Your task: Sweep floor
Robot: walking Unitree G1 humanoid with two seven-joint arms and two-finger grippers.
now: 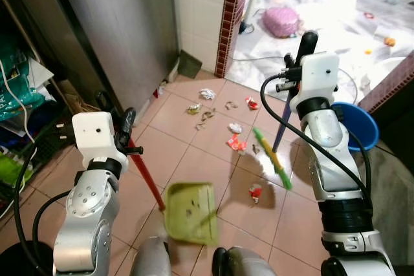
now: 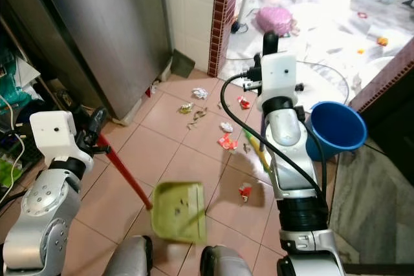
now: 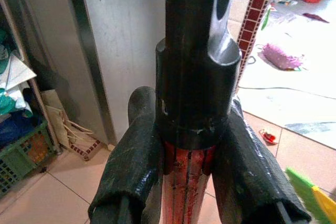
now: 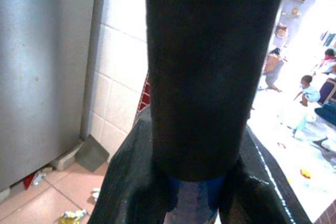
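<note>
While a few dark crumbs already lie in the green dustpan, most of the sweeping looks undone. The left hand is clamped on the dustpan's red handle, its black fingers pressed to either side of the shaft just below the dark grip, and the pan sits low on the tiled floor close in front of the robot's feet. The right hand is closed around the dark top of the broom handle, whose blue shaft runs down to the green broom head, angled just above or on the tiles beside a red scrap.

Litter is scattered well ahead of the pan: crumpled white paper near the tiled pillar, foil and brown twists in the middle, red-and-white wrappers nearer the broom. A blue bucket stands to the right. By my judgement the job is at an early stage, since nearly all the scraps have yet to be gathered toward the pan and scooped up.
</note>
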